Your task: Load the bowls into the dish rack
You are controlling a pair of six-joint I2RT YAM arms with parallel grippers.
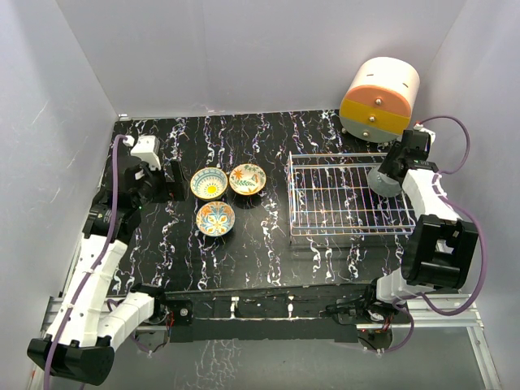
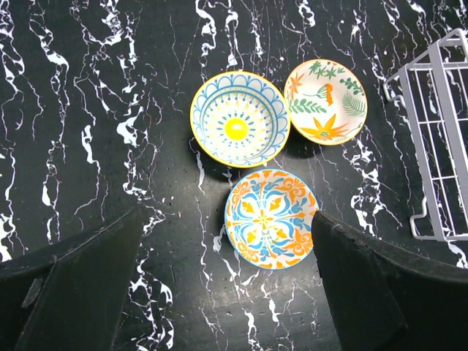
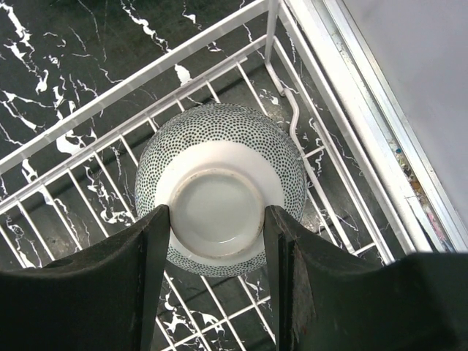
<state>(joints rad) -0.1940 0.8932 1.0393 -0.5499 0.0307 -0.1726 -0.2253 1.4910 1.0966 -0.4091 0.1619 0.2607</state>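
The black marbled table (image 1: 268, 260) carries three painted bowls (image 1: 215, 218), the dish rack (image 1: 349, 193) and a drawer unit (image 1: 379, 97).

A black counter (image 1: 260, 252) veined with white marbling fills the middle of the top view. Plain pale walls close it in on three sides: a back wall (image 1: 244, 49) across the top, a left wall (image 1: 41, 122) and a right wall (image 1: 487, 73) slanting inward. The light is even and soft, with faint shadows. At the upper right a round drawer unit (image 1: 380, 99), cream, orange and yellow, stands upright in the far corner. In the right wrist view, a pale metal strip (image 3: 380, 124) edges the counter along the wall.
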